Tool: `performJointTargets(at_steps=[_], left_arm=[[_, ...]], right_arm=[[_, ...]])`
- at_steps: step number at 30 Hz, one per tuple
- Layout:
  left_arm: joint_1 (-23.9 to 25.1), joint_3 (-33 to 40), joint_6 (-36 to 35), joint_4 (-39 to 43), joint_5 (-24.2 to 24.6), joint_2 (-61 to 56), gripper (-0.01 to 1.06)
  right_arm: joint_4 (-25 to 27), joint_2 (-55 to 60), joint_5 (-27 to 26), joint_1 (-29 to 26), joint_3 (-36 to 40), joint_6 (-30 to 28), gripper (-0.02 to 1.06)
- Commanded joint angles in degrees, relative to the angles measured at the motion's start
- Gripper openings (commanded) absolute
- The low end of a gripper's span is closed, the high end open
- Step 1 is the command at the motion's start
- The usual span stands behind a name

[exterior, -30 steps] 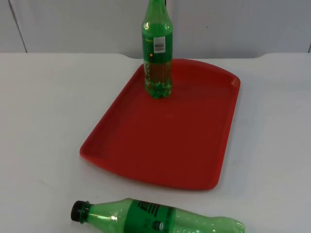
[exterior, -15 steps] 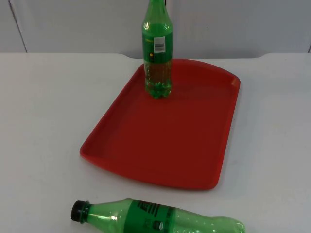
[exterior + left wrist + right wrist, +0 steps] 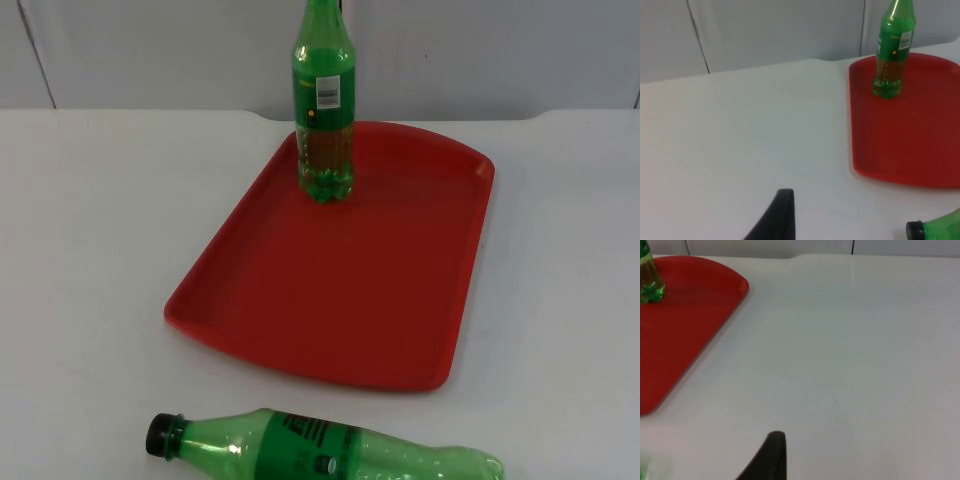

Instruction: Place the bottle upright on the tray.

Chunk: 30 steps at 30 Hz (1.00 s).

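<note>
A red tray [image 3: 400, 300] lies in the middle of the table. One green bottle [image 3: 323, 110] stands upright at its far left corner. A second green bottle [image 3: 330, 455] with a black cap [image 3: 160, 435] lies on its side on the table in front of the tray, cap pointing left. My left gripper [image 3: 782, 215] waits over bare table to the left of the tray [image 3: 910, 140], with the standing bottle [image 3: 892, 55] and the lying bottle's cap [image 3: 916, 231] ahead of it. My right gripper [image 3: 771, 455] waits over bare table to the right of the tray [image 3: 675, 325].
The white table top [image 3: 90, 220] stretches wide on both sides of the tray. A grey partition wall [image 3: 480, 50] closes the table's far edge just behind the standing bottle. The lying bottle sits close to the table's front edge.
</note>
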Motion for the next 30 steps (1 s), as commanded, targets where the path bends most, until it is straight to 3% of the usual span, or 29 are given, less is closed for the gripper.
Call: performJointTargets(at_steps=[1,9,30], left_arm=[[0.11,0.21,-0.07,-0.43,0.1,-0.2,1.05],[0.11,1.86,-0.14,0.26,5.42,-0.2,1.05],[0.11,1.85,0.22,0.14,5.42,-0.2,1.05]], right_arm=[[0.22,-0.12,-0.51,-0.31,0.1,-0.02,1.05],[0.22,-0.12,-0.51,-0.31,0.1,-0.02,1.05],[-0.25,-0.12,-0.51,-0.31,0.1,-0.02,1.05]])
